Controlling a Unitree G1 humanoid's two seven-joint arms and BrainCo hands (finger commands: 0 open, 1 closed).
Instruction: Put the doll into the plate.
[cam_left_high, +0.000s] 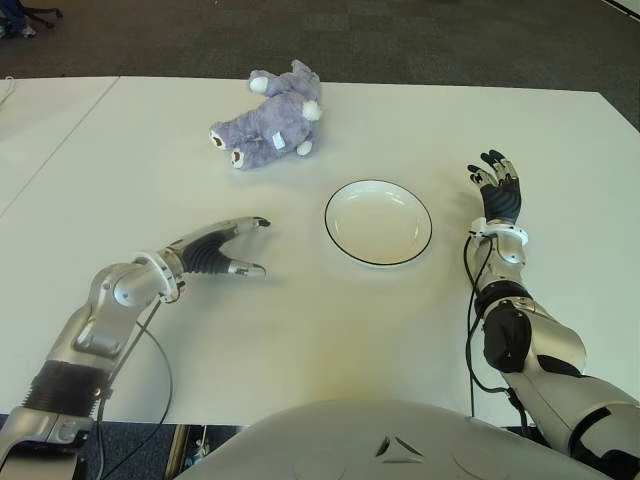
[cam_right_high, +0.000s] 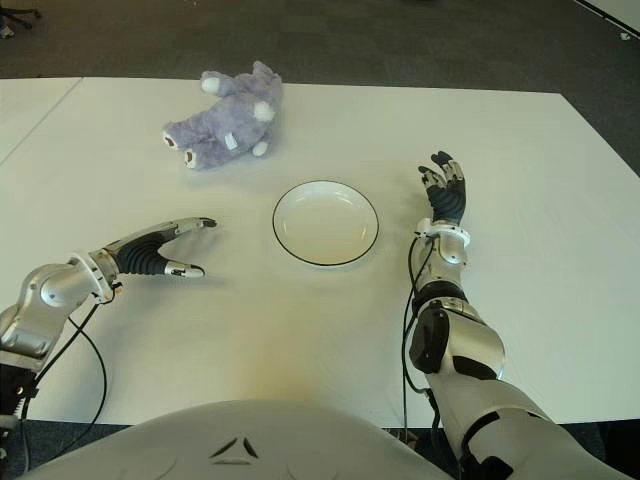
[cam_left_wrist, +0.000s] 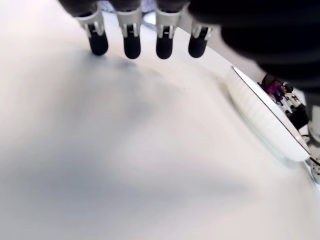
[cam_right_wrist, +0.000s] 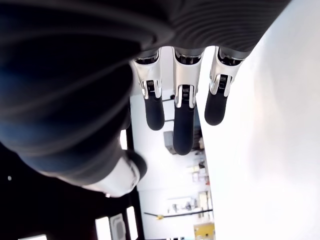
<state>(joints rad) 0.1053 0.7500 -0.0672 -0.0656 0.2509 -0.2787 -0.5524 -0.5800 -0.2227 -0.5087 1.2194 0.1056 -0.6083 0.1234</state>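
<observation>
The stuffed doll (cam_left_high: 268, 117) is a soft lavender-grey plush with white paws and muzzle, brown soles on its feet and a small white tag on its body, and it lies on a plain white table (cam_left_high: 120, 170) bordered by dark grey carpet (cam_left_high: 400, 40). The plate (cam_left_high: 378, 222) is glossy white with a thin black line around its rim. The left hand (cam_left_high: 222, 249) and the right hand (cam_left_high: 497, 190) both have black fingers with silver-white joints, on silver-grey arms with black cables.
</observation>
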